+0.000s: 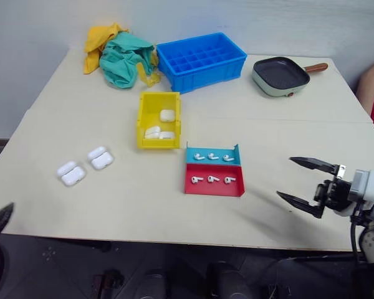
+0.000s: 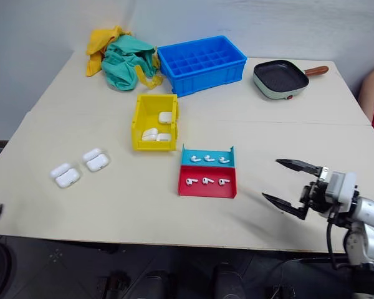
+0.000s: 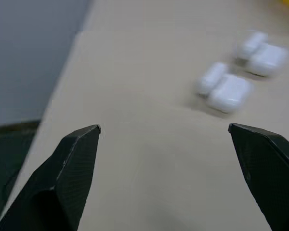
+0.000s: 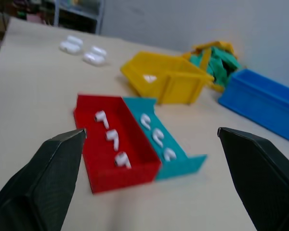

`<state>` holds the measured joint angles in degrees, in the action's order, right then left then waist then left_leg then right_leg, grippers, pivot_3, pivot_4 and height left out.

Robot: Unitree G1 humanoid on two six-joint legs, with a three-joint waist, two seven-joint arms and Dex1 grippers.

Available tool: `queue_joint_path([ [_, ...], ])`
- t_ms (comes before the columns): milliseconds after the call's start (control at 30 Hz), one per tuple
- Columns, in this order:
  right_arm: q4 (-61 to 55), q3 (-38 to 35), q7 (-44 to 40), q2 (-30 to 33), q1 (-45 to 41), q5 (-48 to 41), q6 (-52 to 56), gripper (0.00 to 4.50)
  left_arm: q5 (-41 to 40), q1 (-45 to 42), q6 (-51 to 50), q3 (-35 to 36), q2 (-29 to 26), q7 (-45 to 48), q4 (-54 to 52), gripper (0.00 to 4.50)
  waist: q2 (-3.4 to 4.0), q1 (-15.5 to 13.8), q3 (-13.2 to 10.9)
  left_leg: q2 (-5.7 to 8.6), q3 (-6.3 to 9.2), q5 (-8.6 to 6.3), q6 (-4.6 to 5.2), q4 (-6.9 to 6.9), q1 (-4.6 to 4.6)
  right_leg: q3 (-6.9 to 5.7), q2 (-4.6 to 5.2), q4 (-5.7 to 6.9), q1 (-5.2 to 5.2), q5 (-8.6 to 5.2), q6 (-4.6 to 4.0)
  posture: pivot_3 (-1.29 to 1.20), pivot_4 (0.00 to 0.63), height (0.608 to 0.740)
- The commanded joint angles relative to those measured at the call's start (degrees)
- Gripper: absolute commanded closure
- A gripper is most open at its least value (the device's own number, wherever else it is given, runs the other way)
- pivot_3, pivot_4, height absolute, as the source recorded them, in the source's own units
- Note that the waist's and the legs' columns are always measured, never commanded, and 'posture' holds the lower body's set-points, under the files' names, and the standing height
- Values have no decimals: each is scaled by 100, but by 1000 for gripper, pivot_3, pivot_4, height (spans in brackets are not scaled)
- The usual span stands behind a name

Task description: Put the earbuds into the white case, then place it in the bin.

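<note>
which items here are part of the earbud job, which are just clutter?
In the job:
- earbuds, six in the red-and-blue tray
- two open white cases on the table
- yellow bin, three cases already inside
- left gripper and right gripper, both open and empty

Lying about:
- blue gridded crate
- grill pan
- yellow and green cloths

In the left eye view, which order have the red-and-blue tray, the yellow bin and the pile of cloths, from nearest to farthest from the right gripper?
From the right gripper:
1. Red-and-blue tray, beside it on the table.
2. Yellow bin, farther back, mid-table.
3. Pile of cloths, at the far-left corner.
</note>
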<state>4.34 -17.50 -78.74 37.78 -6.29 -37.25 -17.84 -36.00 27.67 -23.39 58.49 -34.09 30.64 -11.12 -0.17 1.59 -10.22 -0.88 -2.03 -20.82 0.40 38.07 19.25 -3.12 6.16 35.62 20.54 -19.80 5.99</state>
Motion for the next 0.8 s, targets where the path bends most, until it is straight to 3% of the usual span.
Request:
queue_joint_path([
  [33,-191,169,-548,-250,-209,-137,-565,0,-614,350,-1593,314,278,-1138,-755,21,-3,5,-2,2,0,-4,4,2,-3,1,2,1,-3,0,1,0,150,740],
  [333,654,180,-691,-540,-648,6,-977,0,-2510,-528,-3577,176,430,-3763,-2669,21,-23,-129,-6,12,11,-5,5,21,-1,-1,12,4,-12,1,0,0,150,740],
  [467,972,182,-666,-536,-757,101,-1031,0,-3707,-2054,-3892,-821,672,-6627,-2793,21,-4,-158,-2,15,12,2,5,24,-2,-2,11,7,-13,1,1,0,150,740],
  [633,1147,216,-689,-518,-834,195,-1093,0,-3975,-3449,-3704,-1655,902,-8846,-2511,21,-8,-124,-3,17,12,3,3,63,4,-6,1,23,-17,3,6,0,150,740],
  [800,1103,264,-561,-528,-841,317,-1091,0,-3842,-4279,-3964,-2593,986,-9914,-2059,21,-8,-137,-3,14,8,1,-1,87,7,3,-19,27,-20,9,16,0,150,740],
])
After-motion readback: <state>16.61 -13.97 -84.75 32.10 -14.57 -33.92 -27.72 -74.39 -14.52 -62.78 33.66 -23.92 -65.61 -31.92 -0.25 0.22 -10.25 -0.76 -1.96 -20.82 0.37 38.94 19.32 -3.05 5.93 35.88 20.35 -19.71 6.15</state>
